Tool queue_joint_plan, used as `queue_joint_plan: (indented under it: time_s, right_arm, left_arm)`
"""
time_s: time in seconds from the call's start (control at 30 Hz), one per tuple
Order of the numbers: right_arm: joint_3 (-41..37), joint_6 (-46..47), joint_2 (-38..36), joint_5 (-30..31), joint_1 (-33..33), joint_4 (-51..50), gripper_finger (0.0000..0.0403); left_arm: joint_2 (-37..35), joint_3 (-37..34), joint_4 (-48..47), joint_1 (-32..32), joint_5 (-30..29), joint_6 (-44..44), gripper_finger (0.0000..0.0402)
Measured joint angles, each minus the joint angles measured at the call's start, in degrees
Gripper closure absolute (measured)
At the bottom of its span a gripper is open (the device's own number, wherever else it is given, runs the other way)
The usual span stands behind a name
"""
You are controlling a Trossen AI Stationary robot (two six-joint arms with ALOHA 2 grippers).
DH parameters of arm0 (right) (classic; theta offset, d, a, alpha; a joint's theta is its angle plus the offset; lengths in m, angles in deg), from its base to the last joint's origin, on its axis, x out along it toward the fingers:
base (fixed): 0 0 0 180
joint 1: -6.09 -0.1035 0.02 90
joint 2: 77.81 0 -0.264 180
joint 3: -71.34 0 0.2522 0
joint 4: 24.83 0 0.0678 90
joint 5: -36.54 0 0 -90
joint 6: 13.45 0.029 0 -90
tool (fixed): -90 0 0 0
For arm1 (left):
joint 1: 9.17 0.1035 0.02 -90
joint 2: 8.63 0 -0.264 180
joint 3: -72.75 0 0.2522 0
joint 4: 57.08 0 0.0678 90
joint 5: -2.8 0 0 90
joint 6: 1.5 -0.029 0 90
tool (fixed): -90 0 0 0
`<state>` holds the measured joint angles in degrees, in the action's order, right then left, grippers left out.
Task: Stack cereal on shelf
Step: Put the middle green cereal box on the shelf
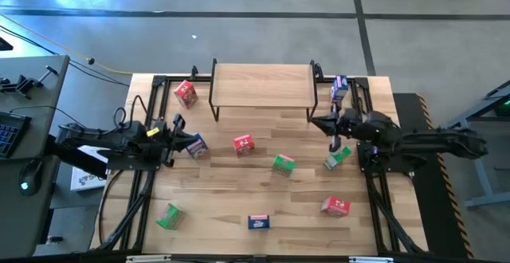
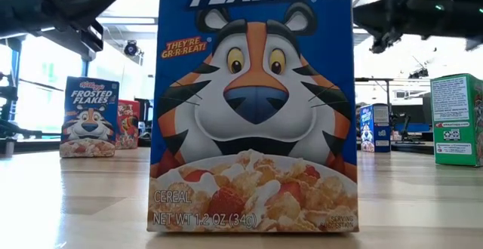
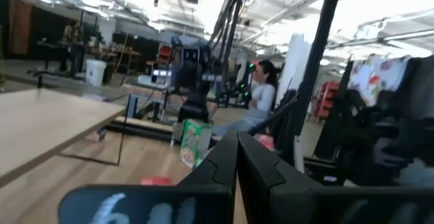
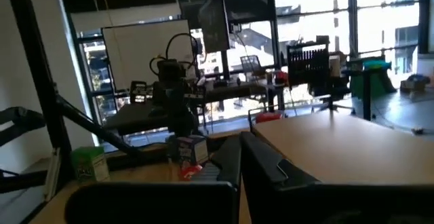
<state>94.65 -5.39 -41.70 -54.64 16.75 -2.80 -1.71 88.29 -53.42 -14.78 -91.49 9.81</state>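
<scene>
My left gripper (image 1: 194, 142) hangs with its jaws pressed together on nothing, a blue cereal box (image 1: 198, 146) right under its tips and a red cereal box (image 1: 244, 143) just beyond. The shelf (image 1: 261, 84) stands bare between and ahead of both grippers. My right gripper (image 1: 312, 122) is likewise pinched together and holds nothing, with a green cereal box (image 1: 338, 157) close beside its arm.
</scene>
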Motion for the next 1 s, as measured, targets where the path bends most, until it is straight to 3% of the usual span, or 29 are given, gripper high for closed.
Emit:
queue_joint_plan:
  time_s: [0.27,0.5,0.7,0.87,1.0]
  right_arm:
    - [17.59,2.55,15.3,-4.91,-2.23,-19.37,0.0402]
    - [38.41,10.24,28.92,-5.41,-7.44,-48.78,0.0382]
    - [56.32,16.56,43.19,-5.03,-14.1,-71.42,0.0274]
    - [69.76,20.32,53.72,0.36,-18.58,-86.17,0.0168]
    - [77.41,22.0,60.85,4.13,-20.01,-95.16,0.0123]
  left_arm:
    - [3.75,0.0,0.4,0.0,-4.05,-4.66,0.0401]
    - [5.08,0.0,0.37,0.02,-8.89,-5.0,0.0401]
    - [5.49,0.0,0.29,0.0,-11.33,-4.09,0.0395]
    - [5.49,0.0,-1.44,0.02,-11.34,-4.07,0.039]
    - [5.47,0.0,-2.61,0.0,-11.49,-3.91,0.0389]
